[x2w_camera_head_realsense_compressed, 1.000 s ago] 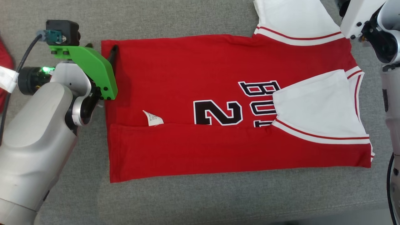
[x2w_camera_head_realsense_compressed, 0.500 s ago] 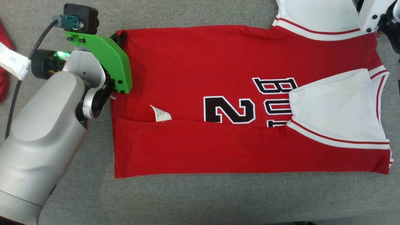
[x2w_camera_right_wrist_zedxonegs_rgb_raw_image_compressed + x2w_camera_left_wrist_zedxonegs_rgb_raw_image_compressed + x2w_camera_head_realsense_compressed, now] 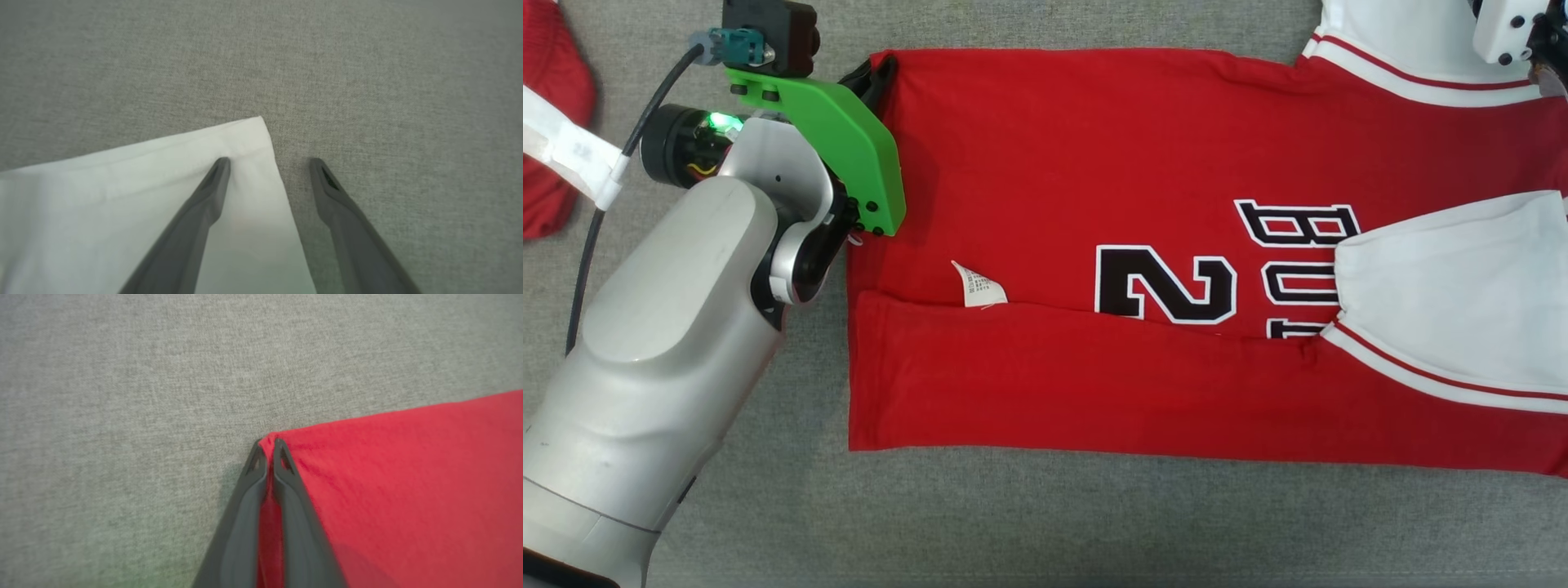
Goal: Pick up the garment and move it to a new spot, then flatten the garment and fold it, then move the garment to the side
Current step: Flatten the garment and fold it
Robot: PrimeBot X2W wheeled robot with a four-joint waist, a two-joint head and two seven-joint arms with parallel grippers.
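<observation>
While the garment [image 3: 1094,147] lies flat on the grey surface [image 3: 1013,523], the left jaws are clamped on its red corner. The right jaws stand apart, straddling the edge of the white sleeve [image 3: 102,196].

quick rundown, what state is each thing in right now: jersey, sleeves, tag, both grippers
jersey: flat, near long edge folded over
near sleeve: folded onto the chest
far sleeve: spread out, unfolded
tag: poking out at the fold
left gripper: shut on the jersey's far hem corner
right gripper: open, straddling the far sleeve's edge
</observation>
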